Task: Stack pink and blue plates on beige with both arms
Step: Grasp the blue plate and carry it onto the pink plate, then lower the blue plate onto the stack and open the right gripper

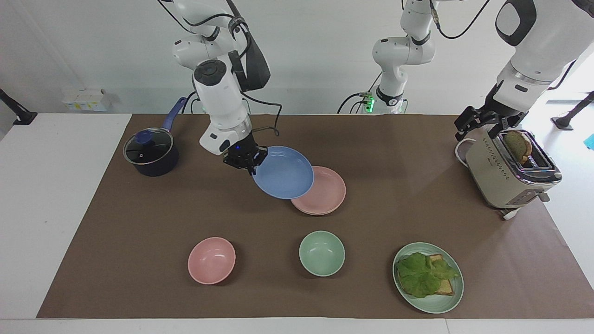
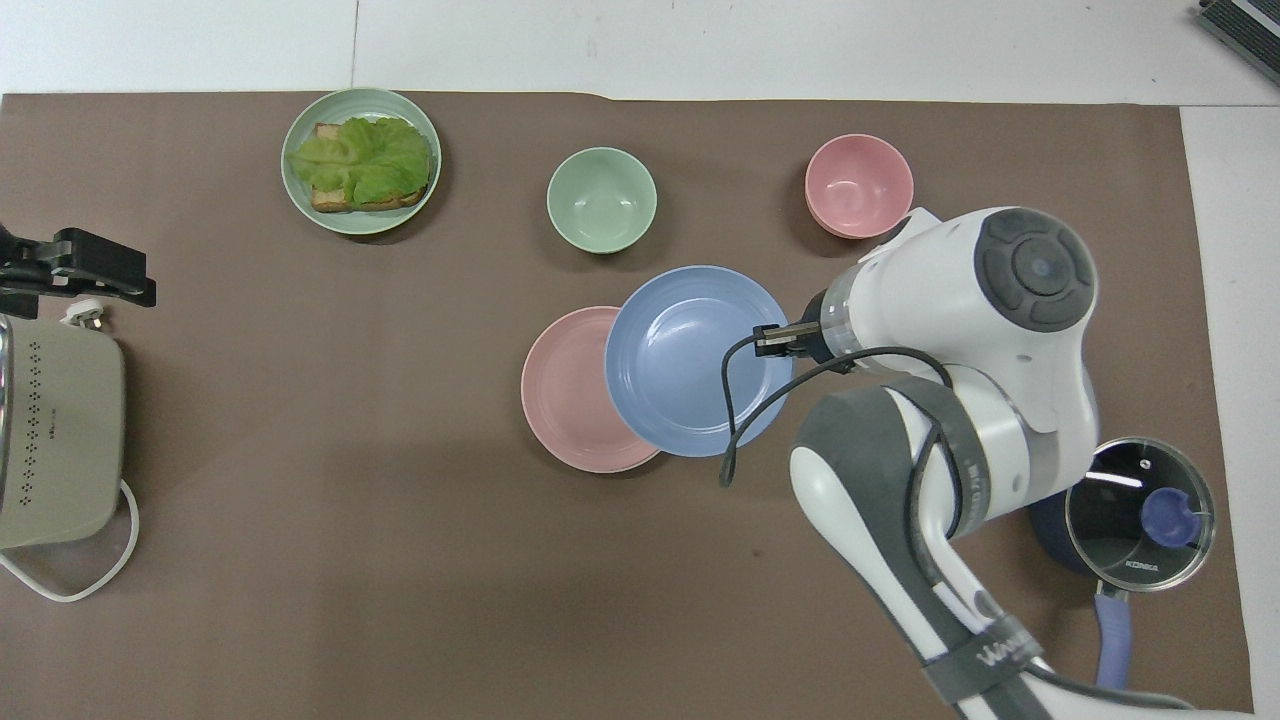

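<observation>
Gripping the blue plate by its rim with fingers clamped tight, the right gripper holds it tilted in the air, partly over the pink plate, which rests on a beige plate of which only a thin edge shows beneath it, around the middle of the brown mat. Nearest the robots, toward the right arm's end, sits a dark saucepan with a glass lid and blue handle; at the left arm's end stands a beige toaster with a bread slice in its slot, and the left gripper waits just beside it, fingers apart and holding nothing. Farther out lie a pink bowl, a green bowl, and a green plate carrying toast under lettuce.
</observation>
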